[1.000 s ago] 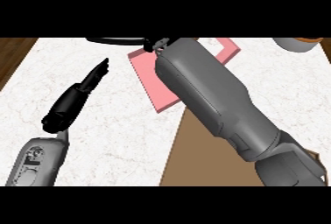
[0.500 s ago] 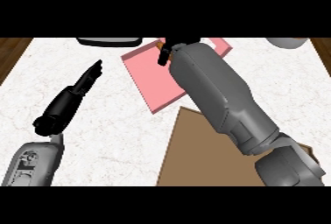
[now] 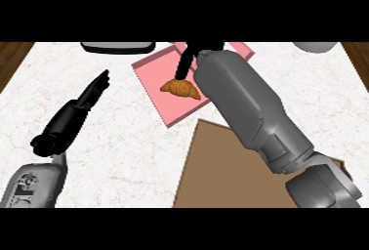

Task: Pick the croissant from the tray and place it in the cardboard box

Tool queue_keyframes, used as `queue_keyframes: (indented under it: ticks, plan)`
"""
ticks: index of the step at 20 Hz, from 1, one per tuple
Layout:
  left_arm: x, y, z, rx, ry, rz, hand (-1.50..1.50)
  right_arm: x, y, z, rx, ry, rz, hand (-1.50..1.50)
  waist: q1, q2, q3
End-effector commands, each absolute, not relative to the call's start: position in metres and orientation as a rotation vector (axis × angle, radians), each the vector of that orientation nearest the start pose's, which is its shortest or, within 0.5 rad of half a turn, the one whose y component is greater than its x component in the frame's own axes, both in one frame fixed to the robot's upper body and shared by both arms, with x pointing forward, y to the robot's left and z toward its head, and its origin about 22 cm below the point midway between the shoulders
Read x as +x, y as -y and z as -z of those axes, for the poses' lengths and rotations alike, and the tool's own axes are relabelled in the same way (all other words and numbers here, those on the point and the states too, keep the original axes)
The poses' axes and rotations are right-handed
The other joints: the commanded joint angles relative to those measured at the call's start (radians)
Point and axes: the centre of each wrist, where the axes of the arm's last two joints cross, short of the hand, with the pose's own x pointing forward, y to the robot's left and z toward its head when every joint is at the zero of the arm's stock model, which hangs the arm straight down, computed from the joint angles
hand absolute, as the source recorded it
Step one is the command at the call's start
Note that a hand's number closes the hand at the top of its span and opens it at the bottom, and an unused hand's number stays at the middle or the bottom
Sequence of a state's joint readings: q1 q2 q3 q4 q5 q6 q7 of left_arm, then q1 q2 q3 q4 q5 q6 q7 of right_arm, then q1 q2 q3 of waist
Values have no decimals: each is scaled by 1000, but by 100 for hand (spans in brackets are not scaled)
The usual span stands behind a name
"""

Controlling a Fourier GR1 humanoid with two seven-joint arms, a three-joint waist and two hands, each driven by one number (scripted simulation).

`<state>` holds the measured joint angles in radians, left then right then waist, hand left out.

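Over the pink tray (image 3: 167, 108) we are now seeing the croissant (image 3: 181, 89) — hidden a moment ago — hanging pinched under our right hand's (image 3: 189, 62) fingers, apparently lifting toward the cardboard box (image 3: 216, 168) — left hand (image 3: 75, 113) resting, fingers straight.

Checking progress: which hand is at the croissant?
The right hand, over the pink tray, fingers touching the croissant. The left hand is over bare counter.
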<state>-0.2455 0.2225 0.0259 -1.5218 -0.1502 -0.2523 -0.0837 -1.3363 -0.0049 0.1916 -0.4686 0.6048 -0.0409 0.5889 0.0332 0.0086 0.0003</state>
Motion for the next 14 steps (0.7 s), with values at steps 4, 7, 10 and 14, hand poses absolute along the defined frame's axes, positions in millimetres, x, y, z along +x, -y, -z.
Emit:
queue_keyframes:
  ticks: [4, 7, 10, 14]
  plan:
    - [297, -268, -58, 76, 1754, 535, 0, 439, 42, -220, -510, 1650, -273, -150, -14, 3, 3]
    - [298, -264, -61, 97, 1751, 537, 0, 443, 65, -214, -416, 1639, -26, -150, -19, 1, 3]
    - [292, -255, -64, 65, 1749, 555, 0, 443, 88, -169, -442, 1602, 110, -150, -7, -2, 1]
    - [285, -273, -61, 100, 1757, 538, 0, 447, 116, -155, -441, 1645, 184, -150, -13, -3, 0]
